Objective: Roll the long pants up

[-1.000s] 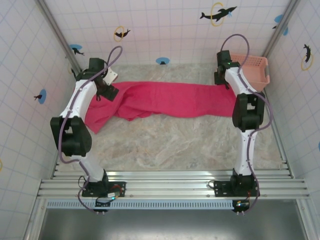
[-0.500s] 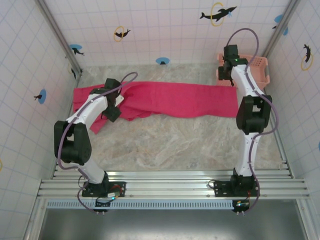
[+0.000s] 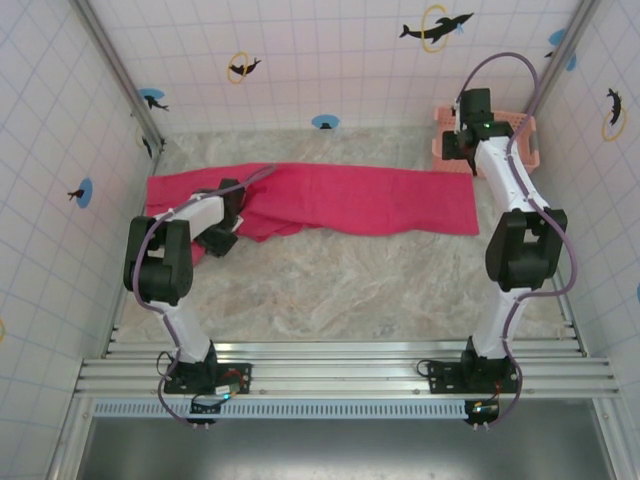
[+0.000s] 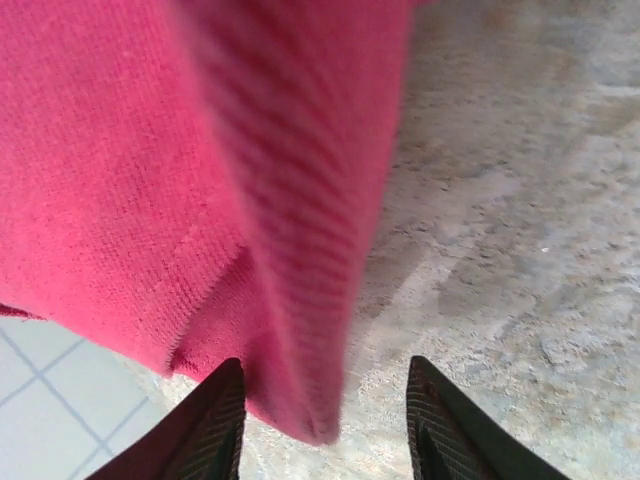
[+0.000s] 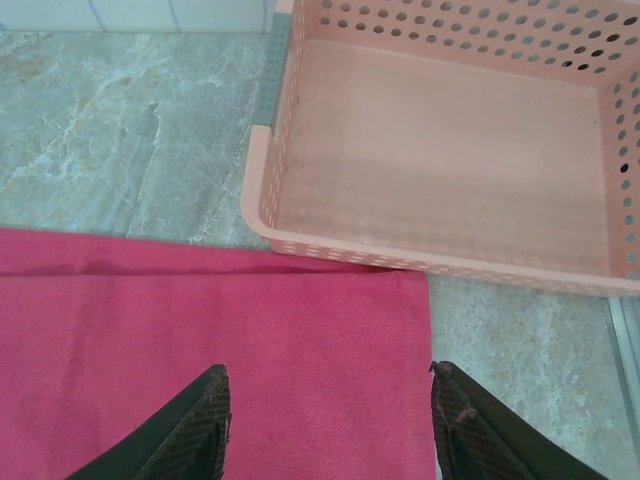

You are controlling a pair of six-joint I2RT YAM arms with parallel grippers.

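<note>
**Pants not yet laid out full length; rolling not yet begun**

The long pants point(image 3: 350, 200) lie as a magenta strip, still folded at the left end, across the far half of the table point(image 3: 350, 290), running from the left wall almost to the basket point(image 3: 527, 150). A second ago the left end was bunched and doubled back under the left arm. That end is still bunched, and a fold remains near the front edge beside the left gripper point(image 3: 220, 240).

In the left wrist view the left gripper point(image 4: 325, 440) has its fingers partly open and closing. A loose fold of cloth hangs between them, unpinched (the gripper is about to close on it). The right arm has risen over the strip's right end beside the basket. The right gripper point(image 5: 325, 440) hovers with its jaws apart over the square right end of the pants point(image 5: 200, 330), whose corner lies just under the basket's point(image 5: 268, 190) near wall.

With the pants still being straightened, the task is not yet at its starting line. The likely next step is to grip the fold at the left end and straighten it.
</note>
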